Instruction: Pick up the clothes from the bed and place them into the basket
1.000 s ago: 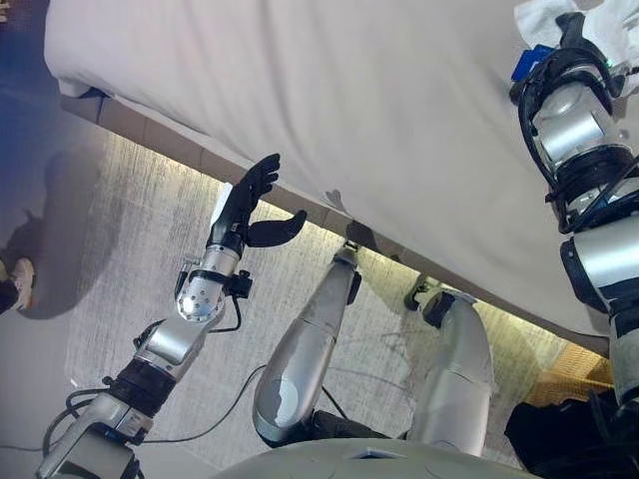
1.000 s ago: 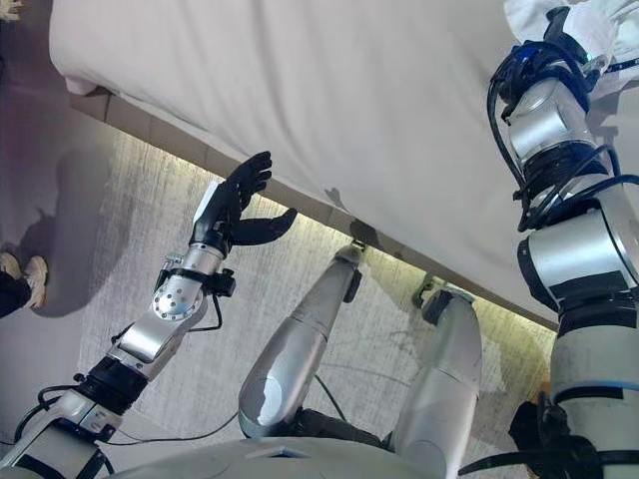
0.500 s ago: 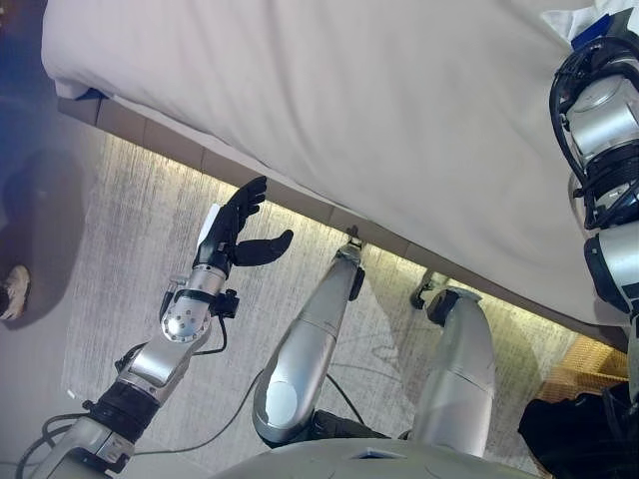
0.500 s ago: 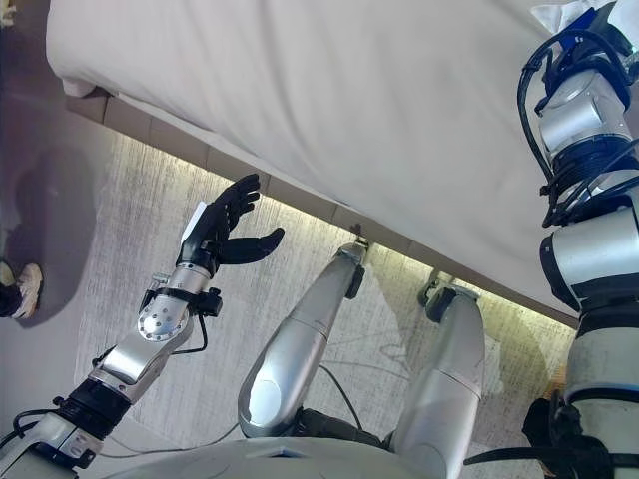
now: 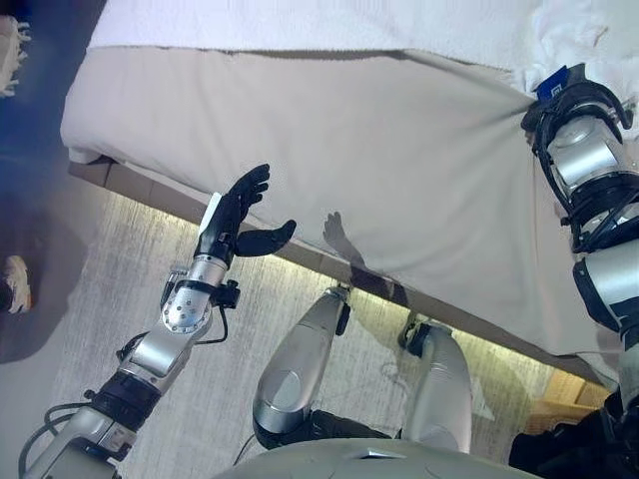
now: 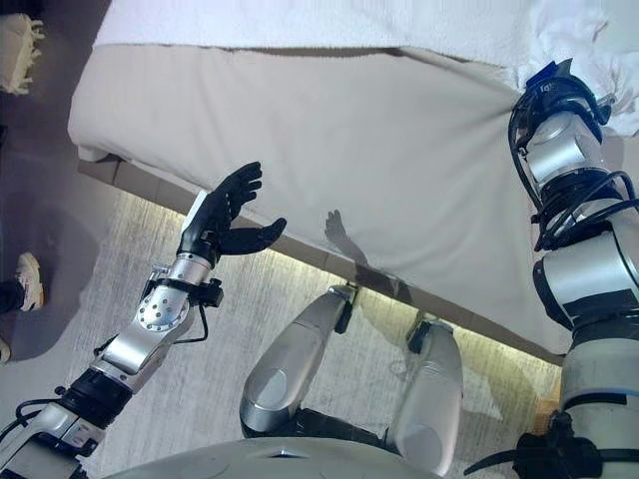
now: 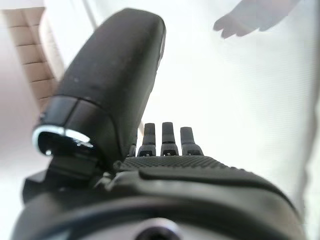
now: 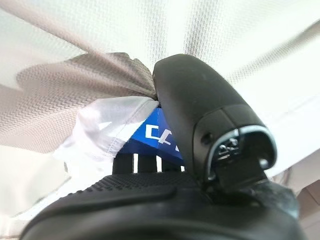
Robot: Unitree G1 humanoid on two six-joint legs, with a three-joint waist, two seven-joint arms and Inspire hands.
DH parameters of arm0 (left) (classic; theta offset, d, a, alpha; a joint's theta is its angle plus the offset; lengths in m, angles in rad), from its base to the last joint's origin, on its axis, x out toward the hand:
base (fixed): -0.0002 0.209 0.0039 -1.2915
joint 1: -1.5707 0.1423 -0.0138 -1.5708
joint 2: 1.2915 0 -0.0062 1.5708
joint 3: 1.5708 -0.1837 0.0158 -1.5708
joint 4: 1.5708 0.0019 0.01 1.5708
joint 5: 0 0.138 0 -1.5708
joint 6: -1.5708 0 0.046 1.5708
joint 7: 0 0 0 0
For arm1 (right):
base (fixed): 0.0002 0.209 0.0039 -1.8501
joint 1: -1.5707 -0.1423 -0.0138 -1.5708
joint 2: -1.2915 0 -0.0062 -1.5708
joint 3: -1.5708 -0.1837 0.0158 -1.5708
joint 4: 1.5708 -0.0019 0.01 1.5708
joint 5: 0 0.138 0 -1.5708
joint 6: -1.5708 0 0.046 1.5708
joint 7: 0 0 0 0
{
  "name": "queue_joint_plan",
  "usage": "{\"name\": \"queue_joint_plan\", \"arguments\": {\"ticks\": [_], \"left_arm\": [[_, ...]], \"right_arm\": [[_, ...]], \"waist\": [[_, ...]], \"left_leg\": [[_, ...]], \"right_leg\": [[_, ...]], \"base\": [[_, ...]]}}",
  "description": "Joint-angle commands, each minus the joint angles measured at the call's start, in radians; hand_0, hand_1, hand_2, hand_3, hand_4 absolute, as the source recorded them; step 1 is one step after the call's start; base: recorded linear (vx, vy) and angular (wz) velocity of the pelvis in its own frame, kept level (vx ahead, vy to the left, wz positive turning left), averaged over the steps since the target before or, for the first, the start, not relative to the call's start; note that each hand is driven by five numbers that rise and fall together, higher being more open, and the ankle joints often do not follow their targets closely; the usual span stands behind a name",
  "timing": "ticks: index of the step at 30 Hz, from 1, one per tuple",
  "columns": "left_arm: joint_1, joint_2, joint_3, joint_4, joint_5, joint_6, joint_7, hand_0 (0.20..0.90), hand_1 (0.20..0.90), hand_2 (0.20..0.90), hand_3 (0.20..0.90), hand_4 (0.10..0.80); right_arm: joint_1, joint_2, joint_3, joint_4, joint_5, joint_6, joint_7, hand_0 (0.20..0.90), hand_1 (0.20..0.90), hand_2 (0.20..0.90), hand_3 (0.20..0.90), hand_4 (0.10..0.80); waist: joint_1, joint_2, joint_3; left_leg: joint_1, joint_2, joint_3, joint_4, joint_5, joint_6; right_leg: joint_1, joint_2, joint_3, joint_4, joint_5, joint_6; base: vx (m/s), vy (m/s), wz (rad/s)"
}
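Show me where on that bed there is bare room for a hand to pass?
The wide grey bedspread lies bare between the open left hand, at the bed's near edge, and the right hand. The white blanket along the far side is bare too. It is crowded only at the right hand, which pinches a white and blue garment there, with grey cover bunched in.

Right hand (image 8: 165,200), at the bed's (image 5: 399,180) top edge a second ago, now pinches white-and-blue clothing (image 8: 125,130) and bunched sheet; left hand (image 5: 235,215) has risen slightly, open.
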Motion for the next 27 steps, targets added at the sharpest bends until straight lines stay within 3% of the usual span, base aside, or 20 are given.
{"name": "queue_joint_plan", "arguments": {"ticks": [1,9,10,11,12,13,14,27], "left_arm": [[0.006,-0.019,0.081,-0.029,-0.007,-0.033,0.034,0.9,0.9,0.9,0.9,0.8],[-0.001,-0.047,0.082,0.004,0.015,0.025,0.033,0.9,0.9,0.9,0.9,0.8],[-0.004,-0.05,0.08,0.009,0.018,0.031,0.032,0.9,0.9,0.9,0.9,0.8],[-0.007,-0.054,0.077,0.022,0.017,0.036,0.029,0.9,0.9,0.9,0.9,0.8],[-0.009,-0.057,0.074,0.032,0.018,0.033,0.026,0.9,0.9,0.9,0.9,0.8],[-0.01,-0.061,0.074,0.037,0.02,0.036,0.023,0.9,0.9,0.9,0.9,0.8],[-0.011,-0.062,0.073,0.04,0.02,0.035,0.021,0.9,0.9,0.9,0.9,0.8],[-0.042,-0.082,0.077,0.072,0.034,0.01,0.015,0.9,0.9,0.9,0.9,0.8]], "right_arm": [[-0.093,-0.179,-0.009,0.014,-0.02,-0.029,-0.061,0.3,0.3,0.3,0.2,0.1],[0.004,-0.197,-0.109,-0.007,0.113,-0.079,0.034,0.309,0.309,0.309,0.211,0.111],[0.018,-0.197,-0.123,-0.007,0.12,-0.084,0.052,0.418,0.418,0.418,0.337,0.237],[0.042,-0.196,-0.146,-0.01,0.149,-0.094,0.074,0.484,0.484,0.484,0.414,0.314],[0.06,-0.195,-0.159,-0.014,0.16,-0.099,0.083,0.714,0.714,0.714,0.683,0.583],[0.078,-0.192,-0.174,-0.017,0.16,-0.104,0.091,0.78,0.78,0.78,0.76,0.66],[0.083,-0.19,-0.179,-0.017,0.158,-0.106,0.094,0.9,0.9,0.9,0.9,0.8],[0.165,-0.127,-0.227,-0.031,0.21,-0.133,0.128,0.9,0.9,0.9,0.9,0.8]], "waist": [[-0.062,-0.047,-0.092],[-0.099,-0.101,-0.221],[-0.102,-0.104,-0.234],[-0.108,-0.108,-0.252],[-0.11,-0.11,-0.26],[-0.111,-0.111,-0.266],[-0.111,-0.111,-0.268],[-0.109,-0.1,-0.26]], "left_leg": [[0.033,0.044,0.009,0.033,-0.058,-0.026],[0.205,0.069,0.036,-0.122,-0.067,-0.029],[0.22,0.07,0.038,-0.136,-0.067,-0.028],[0.236,0.072,0.04,-0.153,-0.064,-0.027],[0.244,0.074,0.041,-0.16,-0.062,-0.027],[0.251,0.076,0.039,-0.168,-0.06,-0.027],[0.254,0.076,0.038,-0.173,-0.059,-0.027],[0.276,0.077,0.009,-0.24,-0.029,-0.021]], "right_leg": [[0.096,0.087,-0.069,-0.097,0.038,-0.053],[0.269,0.103,-0.045,-0.287,0.088,-0.029],[0.283,0.106,-0.043,-0.3,0.091,-0.027],[0.298,0.11,-0.038,-0.311,0.095,-0.024],[0.306,0.112,-0.036,-0.317,0.097,-0.023],[0.31,0.112,-0.035,-0.32,0.099,-0.022],[0.312,0.113,-0.035,-0.322,0.099,-0.021],[0.319,0.114,-0.037,-0.333,0.103,-0.016]], "base": [[0.039,0.047,-0.09],[0.103,0.028,-0.1],[0.115,0.024,-0.05],[0.094,0.022,-0.06],[0.073,0.018,-0.03],[0.039,0.005,0.01],[0.0,0.0,0.0],[-0.021,0.002,-0.05]]}}
